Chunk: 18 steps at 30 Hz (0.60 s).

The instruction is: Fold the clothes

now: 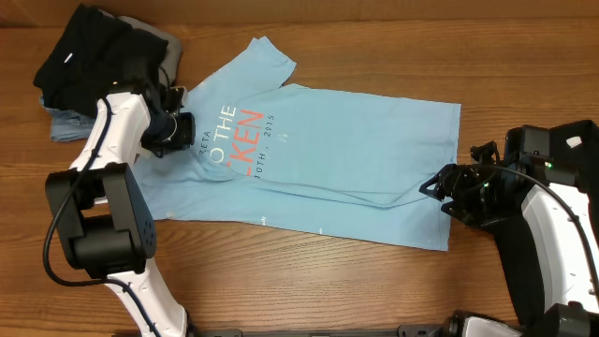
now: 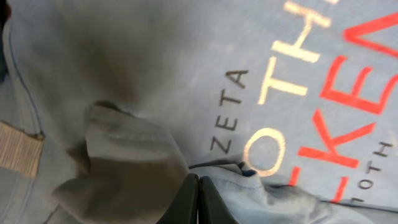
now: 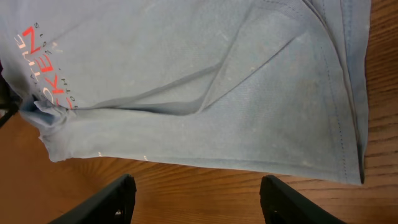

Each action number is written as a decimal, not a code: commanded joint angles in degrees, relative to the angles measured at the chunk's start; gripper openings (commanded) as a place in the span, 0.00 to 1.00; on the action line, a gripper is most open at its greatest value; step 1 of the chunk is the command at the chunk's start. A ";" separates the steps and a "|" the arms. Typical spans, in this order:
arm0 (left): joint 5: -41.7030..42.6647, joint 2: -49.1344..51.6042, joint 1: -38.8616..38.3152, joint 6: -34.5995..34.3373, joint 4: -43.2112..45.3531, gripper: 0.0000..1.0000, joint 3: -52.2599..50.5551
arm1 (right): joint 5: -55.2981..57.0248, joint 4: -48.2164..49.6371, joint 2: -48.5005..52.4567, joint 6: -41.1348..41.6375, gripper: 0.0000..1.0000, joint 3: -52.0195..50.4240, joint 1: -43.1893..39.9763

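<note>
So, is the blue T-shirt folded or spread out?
Spread: the light blue T-shirt lies open on the table, lettering up, with only loose creases.

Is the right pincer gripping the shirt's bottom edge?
No, the right pincer stands open above the shirt's hem.

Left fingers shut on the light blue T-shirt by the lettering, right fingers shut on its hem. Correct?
Not quite. The right fingers are open, in the air above the hem of the light blue T-shirt, gripping nothing; the right wrist view shows it. The rest holds: the left fingers are shut on the shirt by the lettering.
</note>
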 commanded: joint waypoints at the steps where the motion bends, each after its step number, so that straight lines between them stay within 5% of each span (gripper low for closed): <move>1: 3.30 -1.66 -2.23 -0.35 0.02 0.04 1.53 | -0.46 0.15 -0.68 -0.39 0.68 1.44 0.22; 8: 1.73 -1.66 -7.50 0.31 -0.04 0.04 1.53 | -0.46 0.31 -0.68 -0.39 0.68 1.44 0.22; 10: -4.61 -1.66 -8.87 -1.55 -0.94 0.06 1.53 | -0.48 0.24 -0.68 -0.39 0.68 1.44 0.22; 13: -13.00 -1.66 -9.33 -6.16 -2.45 0.26 1.53 | -0.46 0.22 -0.68 -0.39 0.68 1.44 0.22; 15: -16.63 -1.66 -9.05 -9.42 -3.26 0.49 1.53 | -0.46 0.28 -0.68 -0.39 0.68 1.44 0.22; 18: -18.25 -1.57 -8.22 -11.80 -3.26 0.48 1.51 | -0.46 0.37 -0.68 -0.39 0.68 1.44 0.22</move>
